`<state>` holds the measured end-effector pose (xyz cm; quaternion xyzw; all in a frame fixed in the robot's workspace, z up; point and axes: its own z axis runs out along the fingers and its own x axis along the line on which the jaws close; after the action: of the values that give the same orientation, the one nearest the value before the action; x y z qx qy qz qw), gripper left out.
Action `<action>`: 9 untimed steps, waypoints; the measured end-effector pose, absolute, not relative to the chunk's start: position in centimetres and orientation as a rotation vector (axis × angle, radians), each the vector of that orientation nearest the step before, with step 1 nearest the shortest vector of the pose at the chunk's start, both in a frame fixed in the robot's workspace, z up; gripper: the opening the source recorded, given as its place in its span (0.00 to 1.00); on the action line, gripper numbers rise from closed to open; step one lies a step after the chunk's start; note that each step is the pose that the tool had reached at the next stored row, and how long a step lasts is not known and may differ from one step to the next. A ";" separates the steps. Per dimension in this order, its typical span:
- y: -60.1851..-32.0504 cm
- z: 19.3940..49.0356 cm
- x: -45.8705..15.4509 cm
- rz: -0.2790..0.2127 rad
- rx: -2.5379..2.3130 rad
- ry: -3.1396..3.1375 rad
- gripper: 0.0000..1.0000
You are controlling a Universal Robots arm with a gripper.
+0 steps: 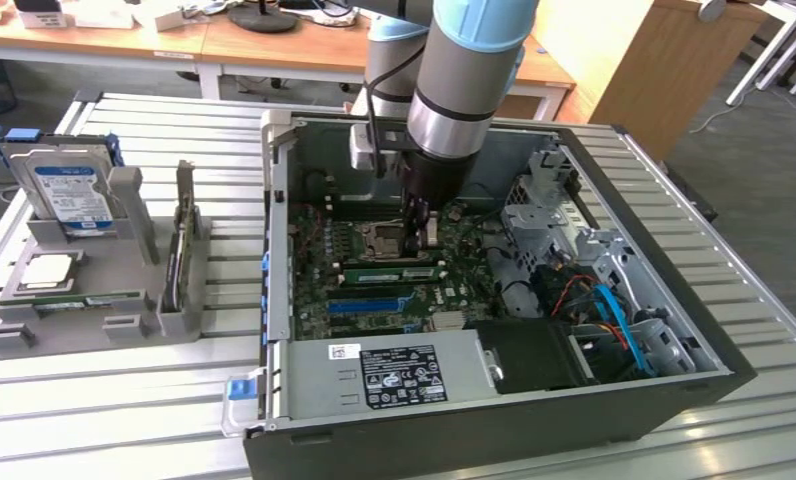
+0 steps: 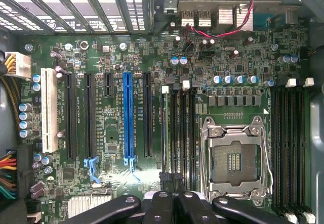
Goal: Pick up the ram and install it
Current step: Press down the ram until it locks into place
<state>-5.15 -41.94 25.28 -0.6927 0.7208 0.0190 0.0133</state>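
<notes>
The ram (image 1: pixel 391 271) is a thin green stick standing on edge in a memory slot on the motherboard, just beside the processor socket (image 1: pixel 382 238). In the wrist view the ram (image 2: pixel 164 133) shows edge-on as a narrow line in the outermost slot of that bank. My gripper (image 1: pixel 420 240) reaches down inside the open computer case, directly above the stick. Its fingers (image 2: pixel 159 206) are shut together with nothing visible between them. Whether the tips touch the stick's top edge I cannot tell.
The empty processor socket (image 2: pixel 235 158) lies next to the slots, with a blue expansion slot (image 2: pixel 129 118) on the other side. Outside the case, at the exterior view's left, a grey holder (image 1: pixel 171 320) carries a hard drive (image 1: pixel 65 190) and a silver processor (image 1: pixel 45 272). Cables and a power supply (image 1: pixel 385 375) crowd the case.
</notes>
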 end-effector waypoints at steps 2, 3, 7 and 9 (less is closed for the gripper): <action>-41.9 25.3 -5.2 0.059 -2.158 2.246 0.11; -41.9 25.3 -5.2 0.059 -2.158 2.246 0.11; -41.9 25.3 -5.1 0.059 -2.153 2.250 0.11; -41.9 25.3 -5.2 0.059 -2.143 2.259 0.11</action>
<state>-5.15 -41.94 25.28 -0.6881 0.7252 0.0189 0.0135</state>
